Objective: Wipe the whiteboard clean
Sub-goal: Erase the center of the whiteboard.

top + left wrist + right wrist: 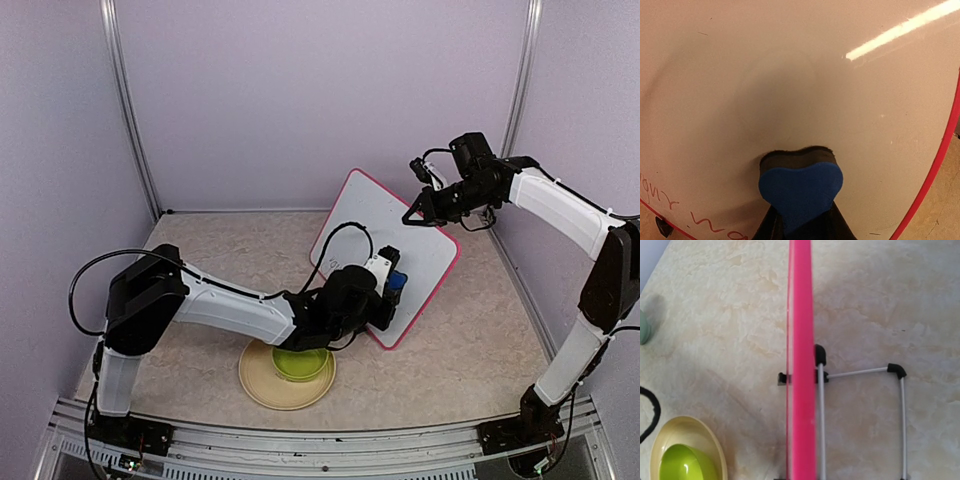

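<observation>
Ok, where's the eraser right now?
Top view, just right of centre: the blue eraser is clamped in the left gripper and pressed against the lower part of the whiteboard, up and right of the beige plate.

The whiteboard (pixel 425 255) is seen to be smooth and shiny, and a bright stripe of light is thrown back from it. Its pink frame (pixel 801 315) looks like smooth, glossy plastic. The eraser (pixel 800 192) is made of two layers: a blue top like soft foam, smooth and matt, and a dark fuzzy layer like felt. The stand (pixel 860 372) is made of thin grey rods like metal, joined by black plastic corners. The table (pixel 480 340) is patterned like stone and looks dull. The cream plate (pixel 262 385) is smooth, and the green bowl (pixel 300 365) is shiny plastic. The left arm (pixel 235 305) and right arm (pixel 560 205) are covered in smooth white shells.
</observation>
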`<control>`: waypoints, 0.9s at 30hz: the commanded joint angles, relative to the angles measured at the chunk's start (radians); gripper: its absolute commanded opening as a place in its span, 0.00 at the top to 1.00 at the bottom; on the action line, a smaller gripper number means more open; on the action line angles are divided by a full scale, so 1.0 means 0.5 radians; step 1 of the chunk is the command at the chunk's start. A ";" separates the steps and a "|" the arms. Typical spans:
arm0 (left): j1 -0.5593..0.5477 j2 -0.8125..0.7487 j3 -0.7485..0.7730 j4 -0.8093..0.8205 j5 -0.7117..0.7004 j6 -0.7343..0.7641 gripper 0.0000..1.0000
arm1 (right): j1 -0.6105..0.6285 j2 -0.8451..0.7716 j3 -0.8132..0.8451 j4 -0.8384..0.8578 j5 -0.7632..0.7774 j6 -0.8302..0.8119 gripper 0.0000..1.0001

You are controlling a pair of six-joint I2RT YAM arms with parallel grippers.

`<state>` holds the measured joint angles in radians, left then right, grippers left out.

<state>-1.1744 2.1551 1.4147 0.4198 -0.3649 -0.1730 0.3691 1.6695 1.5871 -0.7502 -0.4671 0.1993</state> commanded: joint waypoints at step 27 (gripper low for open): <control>0.312 0.250 0.226 -0.435 -0.265 -0.056 0.99 | 0.081 0.033 -0.064 -0.098 0.158 -0.178 1.00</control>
<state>-1.0729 2.2047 1.5219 0.2604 -0.4847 -0.2016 0.3683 1.6695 1.5856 -0.6884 -0.4213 0.2276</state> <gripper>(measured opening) 0.214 0.050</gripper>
